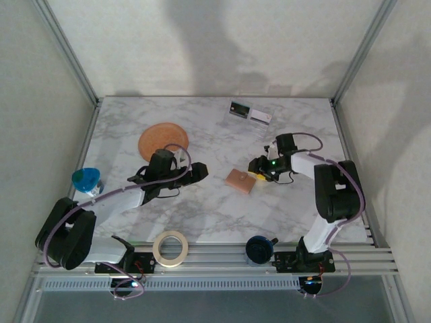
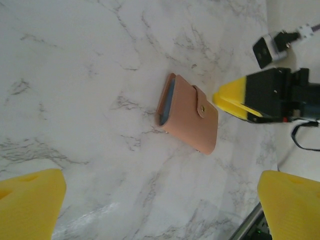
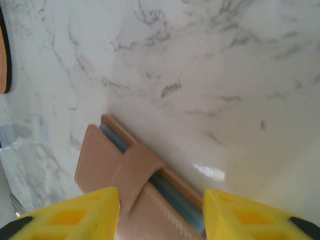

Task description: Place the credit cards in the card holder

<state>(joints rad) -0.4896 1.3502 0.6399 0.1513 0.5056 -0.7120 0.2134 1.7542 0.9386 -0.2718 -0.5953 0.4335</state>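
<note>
The card holder (image 1: 241, 180), a tan-pink folded wallet with a snap tab, lies flat mid-table. A blue layer shows between its leaves (image 3: 175, 192). My right gripper (image 3: 160, 200) hangs low over its right end, partly open. Its yellow fingers (image 3: 65, 217) straddle the tab edge, and I cannot tell if they touch. My left gripper (image 1: 199, 173) stands wide open to the left of the card holder (image 2: 187, 114), with bare marble between its fingers (image 2: 30, 205). Two credit cards lie side by side at the back, one dark (image 1: 239, 108) and one whitish (image 1: 260, 116).
A round orange-brown disc (image 1: 163, 140) lies at the back left. A tape roll (image 1: 170, 247) and a dark blue round thing (image 1: 258, 247) sit on the near rail. A blue-capped object (image 1: 86, 180) stands at the left edge. White walls enclose the table.
</note>
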